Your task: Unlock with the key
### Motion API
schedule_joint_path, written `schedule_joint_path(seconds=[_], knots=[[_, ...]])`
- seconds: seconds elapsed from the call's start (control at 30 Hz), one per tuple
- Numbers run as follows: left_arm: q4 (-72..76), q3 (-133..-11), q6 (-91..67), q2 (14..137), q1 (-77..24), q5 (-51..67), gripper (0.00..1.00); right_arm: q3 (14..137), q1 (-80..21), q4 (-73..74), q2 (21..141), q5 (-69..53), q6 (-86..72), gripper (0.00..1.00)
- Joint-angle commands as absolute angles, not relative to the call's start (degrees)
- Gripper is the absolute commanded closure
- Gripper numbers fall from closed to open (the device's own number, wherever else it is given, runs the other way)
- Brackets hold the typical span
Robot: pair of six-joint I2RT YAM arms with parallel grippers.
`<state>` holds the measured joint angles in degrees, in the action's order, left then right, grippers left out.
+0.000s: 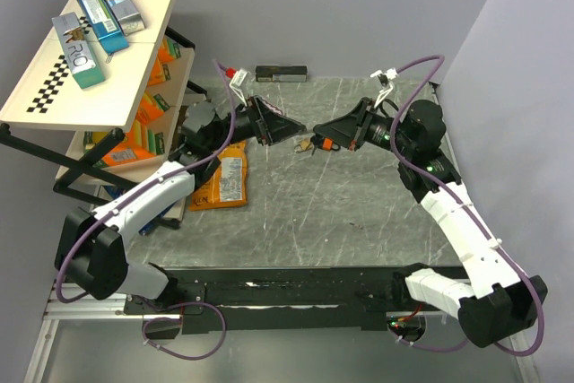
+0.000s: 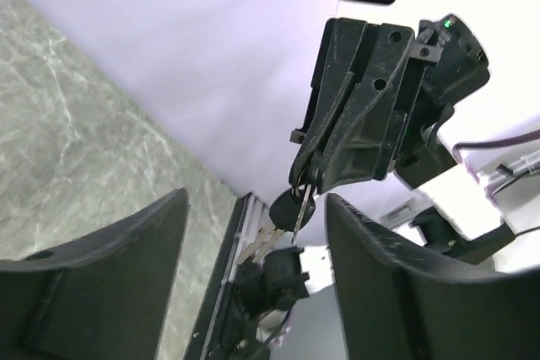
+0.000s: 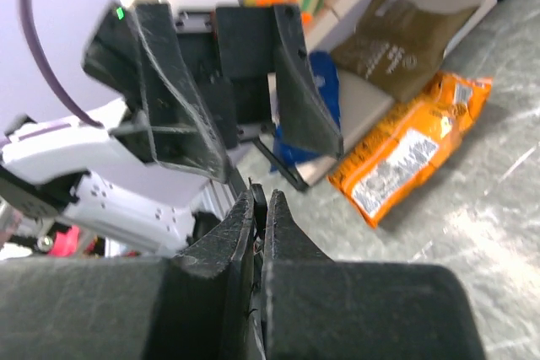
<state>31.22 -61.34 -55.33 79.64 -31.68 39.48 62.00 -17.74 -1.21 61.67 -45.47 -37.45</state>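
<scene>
right pincer [image 2: 305, 181]: clamped fully shut on the top of the key cluster. Whether the ring or a head is pinched cannot be told.
the key [image 2: 290, 208]: hung just under those tips, black head up, metal blade slanted down. It is carried in the air between the two arms, above the back-middle of the counter [image 1: 314, 221], and is not rested on it.
left pincer [image 3: 274, 156]: spread wide, nothing gripped. It is faced tip-to-tip with the right one, near but apart.
why held so: a handover or regrasp is probably being set up. The key is left dangling by the top pinch, too loose to be inserted and turned.
counter: grey marbled slab, matte. An orange snack bag [image 1: 224, 181] is laid flat at its left side.
room: pale lilac walls. A slanted shelf rack [image 1: 54, 87] with boxes is stood at the left.
</scene>
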Motion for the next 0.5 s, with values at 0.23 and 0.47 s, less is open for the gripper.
schedule_joint_path(seconds=[0.23,0.47], knots=[[42.72,-61.0,-63.54,79.8,-33.84,35.95,0.44,60.29,-17.58,-10.46,61.0,-40.87,-43.68,1.0],[42.19,-61.52,-63.37,80.33,-33.93,35.69,0.59,60.29,-17.58,-9.93,61.26,-40.52,-43.68,1.0]])
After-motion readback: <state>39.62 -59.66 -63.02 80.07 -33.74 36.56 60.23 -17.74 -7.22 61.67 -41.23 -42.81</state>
